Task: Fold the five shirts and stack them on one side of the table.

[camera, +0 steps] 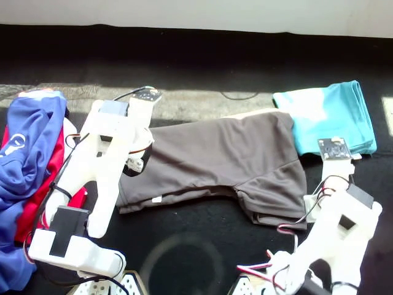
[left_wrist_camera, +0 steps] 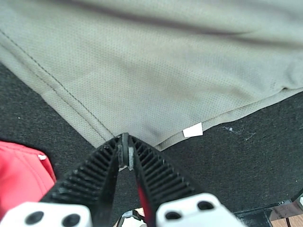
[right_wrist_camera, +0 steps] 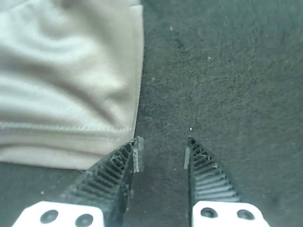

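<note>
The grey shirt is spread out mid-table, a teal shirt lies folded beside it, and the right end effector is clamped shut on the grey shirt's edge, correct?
Not quite. The right end effector is open beside the grey shirt's edge, gripping nothing; the right wrist view shows it. The spread and the folded teal shirt are right.

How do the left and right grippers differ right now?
The left gripper is shut, holding nothing just above a hem corner of the grey shirt; the right gripper is open and holds nothing. The left sits just above the shirt's corner, while the right sits over the bare black tabletop, just beside the shirt's edge. Both are low at the grey shirt's edges.
</note>
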### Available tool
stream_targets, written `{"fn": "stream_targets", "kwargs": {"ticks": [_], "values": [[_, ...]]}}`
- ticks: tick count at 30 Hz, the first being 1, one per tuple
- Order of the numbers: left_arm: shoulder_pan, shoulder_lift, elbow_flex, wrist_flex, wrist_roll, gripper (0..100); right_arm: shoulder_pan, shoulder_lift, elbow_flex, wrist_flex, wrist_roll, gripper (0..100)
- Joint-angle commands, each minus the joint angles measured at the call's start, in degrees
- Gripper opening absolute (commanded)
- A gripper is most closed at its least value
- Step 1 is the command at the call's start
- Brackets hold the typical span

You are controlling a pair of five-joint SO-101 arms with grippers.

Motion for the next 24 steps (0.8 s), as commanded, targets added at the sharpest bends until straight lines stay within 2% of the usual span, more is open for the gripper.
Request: {"fn": "stream_targets", "kwargs": {"ticks": [1, 4, 7, 11, 14, 17, 24], "values": [[0.22, -2.33, -2.51, 0.53, 0.18, 1, -3.74, -7.96, -1.45, 3.3, 11.69, 14.9], [0.22, -6.46, -2.51, 1.76, 0.18, 1, -7.08, -13.93, 0.66, 3.74, 21.71, 15.2], [0.13, -10.86, -2.42, 2.55, 0.0, 1, -10.86, -18.68, 5.85, 3.74, 27.69, 15.3], [-3.47, -13.32, -2.42, 2.37, -0.09, 1, -14.02, -23.16, 14.2, 3.82, 32.44, 18.9], [-8.22, -13.32, -2.24, 2.2, -0.09, 1, -14.37, -26.59, 17.8, 3.74, 34.9, 23.5], [-11.82, -13.32, -2.24, 2.46, -0.09, 1, -14.2, -30.02, 20.18, 3.82, 38.86, 23.5], [-13.49, -13.32, -2.24, 2.55, -0.09, 1, -14.2, -36.62, 28.09, 3.65, 46.59, 23.5]]}}
